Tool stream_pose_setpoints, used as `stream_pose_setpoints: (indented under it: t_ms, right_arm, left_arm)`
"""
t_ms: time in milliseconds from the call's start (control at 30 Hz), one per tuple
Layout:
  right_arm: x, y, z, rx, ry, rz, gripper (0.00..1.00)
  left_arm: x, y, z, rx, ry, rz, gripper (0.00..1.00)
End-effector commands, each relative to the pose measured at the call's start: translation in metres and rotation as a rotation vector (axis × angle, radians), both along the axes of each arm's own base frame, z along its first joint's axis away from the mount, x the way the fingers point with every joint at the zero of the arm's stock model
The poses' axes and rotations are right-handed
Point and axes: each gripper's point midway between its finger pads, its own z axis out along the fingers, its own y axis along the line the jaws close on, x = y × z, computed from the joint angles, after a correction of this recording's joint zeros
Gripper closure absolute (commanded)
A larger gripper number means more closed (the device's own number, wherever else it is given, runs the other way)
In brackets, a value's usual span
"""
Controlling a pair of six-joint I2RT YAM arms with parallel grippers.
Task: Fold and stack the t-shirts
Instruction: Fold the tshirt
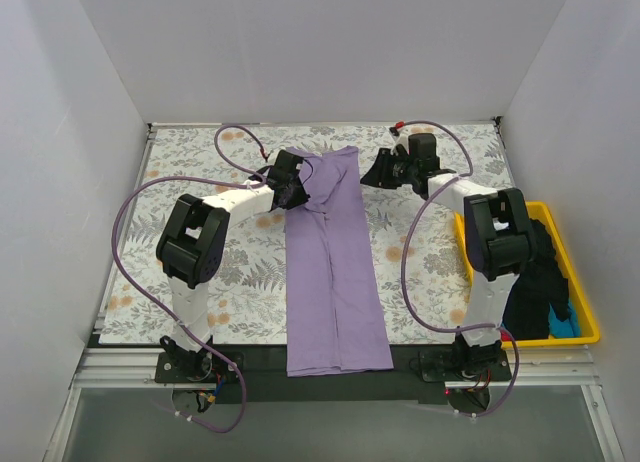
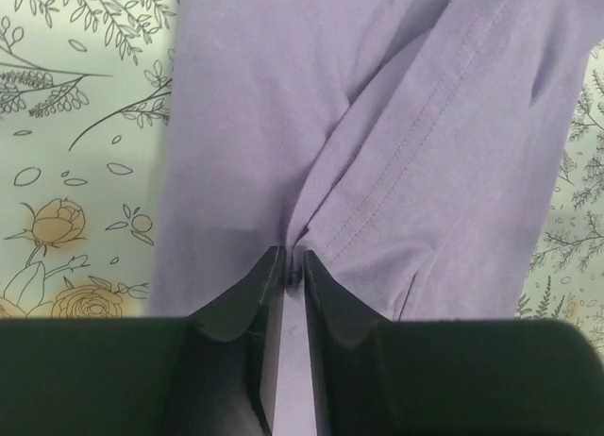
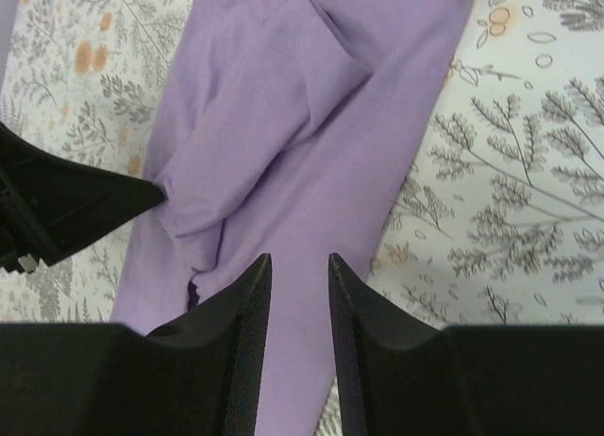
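A lavender t-shirt (image 1: 330, 272) lies as a long narrow strip down the middle of the floral table, its near end hanging over the front edge. My left gripper (image 1: 296, 189) is shut on a bunched fold of it (image 2: 406, 172) near its far left end, and the cloth pinched there is lifted. My right gripper (image 1: 372, 172) is open and empty, hovering just right of the shirt's far end (image 3: 311, 125). Black and blue t-shirts (image 1: 540, 292) lie heaped in the yellow tray.
The yellow tray (image 1: 590, 317) sits at the table's right edge beside the right arm. White walls close in the table on the left, back and right. Purple cables loop over both arms.
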Motion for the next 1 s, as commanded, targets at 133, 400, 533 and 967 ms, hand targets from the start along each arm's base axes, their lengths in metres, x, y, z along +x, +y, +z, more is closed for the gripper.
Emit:
stream_pose_setpoints:
  t_ms: [133, 400, 533, 967]
  right_arm:
    - [0.046, 0.031, 0.034, 0.203, -0.07, -0.014, 0.62]
    - [0.073, 0.063, 0.036, 0.356, -0.061, 0.023, 0.63]
    - [0.083, 0.083, 0.033, 0.403, -0.064, 0.066, 0.63]
    - [0.111, 0.076, -0.04, 0.459, 0.064, -0.051, 0.63]
  left_arm:
    - [0.013, -0.001, 0.04, -0.01, -0.11, -0.033, 0.69]
    - [0.029, -0.008, 0.103, 0.044, -0.27, -0.109, 0.53]
    - [0.03, -0.028, 0.097, 0.065, -0.28, -0.201, 0.59]
    - [-0.011, -0.047, -0.011, 0.032, -0.03, -0.324, 0.68]
